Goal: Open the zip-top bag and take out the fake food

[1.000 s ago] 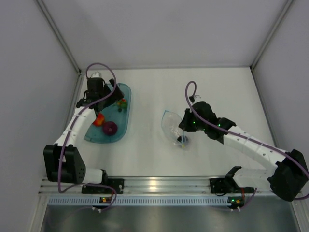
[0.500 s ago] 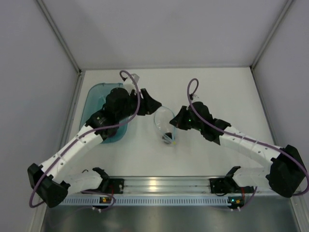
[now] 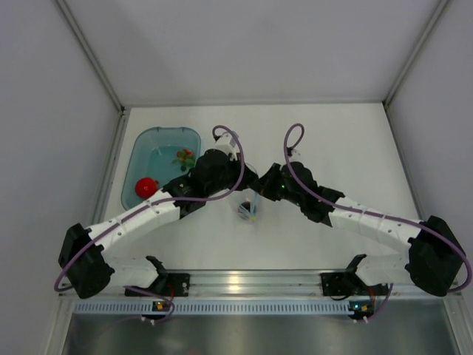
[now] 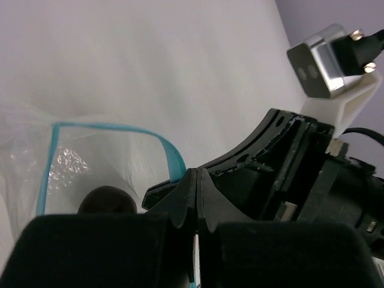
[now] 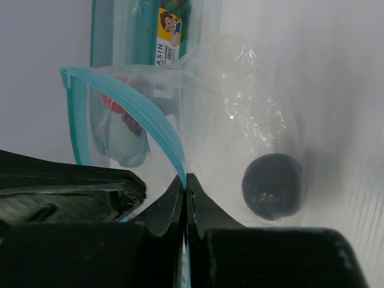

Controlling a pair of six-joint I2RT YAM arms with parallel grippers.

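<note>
white tabletop. left gripper and right gripper each clamped tight on the zip-top bag mid-table, mouth pulled open. dark fake food piece left inside; red ball already in the teal tub at 9 o'clock. nearly done imo.

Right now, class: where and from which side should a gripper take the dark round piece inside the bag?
Pinch across its round body, entering through the open mouth ringed by the blue zip strip: the dark piece lies deep in the zip-top bag, film on every other side. The left gripper and right gripper look shut on that rim; one must probably release first.
</note>
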